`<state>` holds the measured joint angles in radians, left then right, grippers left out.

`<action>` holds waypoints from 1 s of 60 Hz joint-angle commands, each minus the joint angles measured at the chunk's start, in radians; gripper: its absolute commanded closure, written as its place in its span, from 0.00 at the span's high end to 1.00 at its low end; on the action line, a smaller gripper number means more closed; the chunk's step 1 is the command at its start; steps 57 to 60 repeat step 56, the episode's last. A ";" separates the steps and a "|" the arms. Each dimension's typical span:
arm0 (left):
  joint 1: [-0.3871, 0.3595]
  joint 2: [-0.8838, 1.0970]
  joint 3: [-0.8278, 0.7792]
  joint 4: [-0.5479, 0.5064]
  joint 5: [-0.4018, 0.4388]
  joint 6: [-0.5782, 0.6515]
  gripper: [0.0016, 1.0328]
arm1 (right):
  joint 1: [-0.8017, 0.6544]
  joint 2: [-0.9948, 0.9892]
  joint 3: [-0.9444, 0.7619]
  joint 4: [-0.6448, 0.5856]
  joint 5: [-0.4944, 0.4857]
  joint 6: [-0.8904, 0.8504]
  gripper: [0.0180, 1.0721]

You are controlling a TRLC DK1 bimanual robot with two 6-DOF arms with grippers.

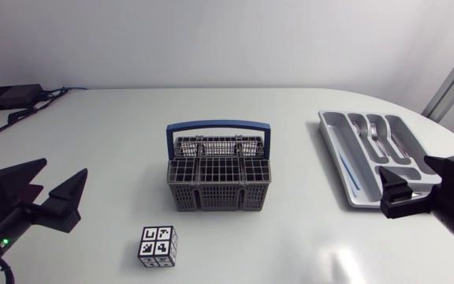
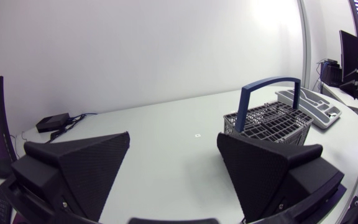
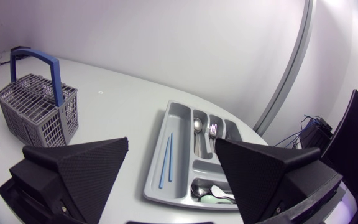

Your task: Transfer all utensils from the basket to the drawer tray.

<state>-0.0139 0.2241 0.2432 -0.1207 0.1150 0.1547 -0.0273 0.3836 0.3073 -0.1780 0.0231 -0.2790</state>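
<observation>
The grey utensil basket (image 1: 219, 183) with a blue handle (image 1: 219, 125) stands mid-table; no utensil sticks out above its grid. The grey drawer tray (image 1: 333, 150) lies at the right and holds forks (image 1: 375, 132), spoons (image 1: 399, 147) and two thin blue sticks (image 1: 347, 170). My left gripper (image 1: 63, 168) is open and empty at the front left, well away from the basket (image 2: 269, 122). My right gripper (image 1: 407, 170) is open and empty over the tray's near end. In its wrist view the gripper (image 3: 171, 144) looks along the tray (image 3: 157, 163), the blue sticks (image 3: 166, 158) and the forks (image 3: 212, 129).
A small white cube with black markers (image 1: 158, 246) sits in front of the basket. A black box (image 1: 9, 96) with cables lies at the back left corner. The basket (image 3: 39, 112) shows to the side of the right gripper, and the tray (image 2: 309, 106) lies beyond the basket from the left gripper.
</observation>
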 commanded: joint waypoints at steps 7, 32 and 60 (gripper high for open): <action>0.010 -0.093 -0.108 0.054 -0.045 -0.077 0.95 | 0.008 -0.093 -0.087 0.049 -0.007 0.084 0.96; 0.014 -0.224 -0.243 0.121 -0.115 -0.155 0.95 | 0.023 -0.324 -0.262 0.152 -0.020 0.239 0.96; 0.014 -0.224 -0.243 0.121 -0.115 -0.155 0.95 | 0.027 -0.384 -0.307 0.178 -0.023 0.279 0.96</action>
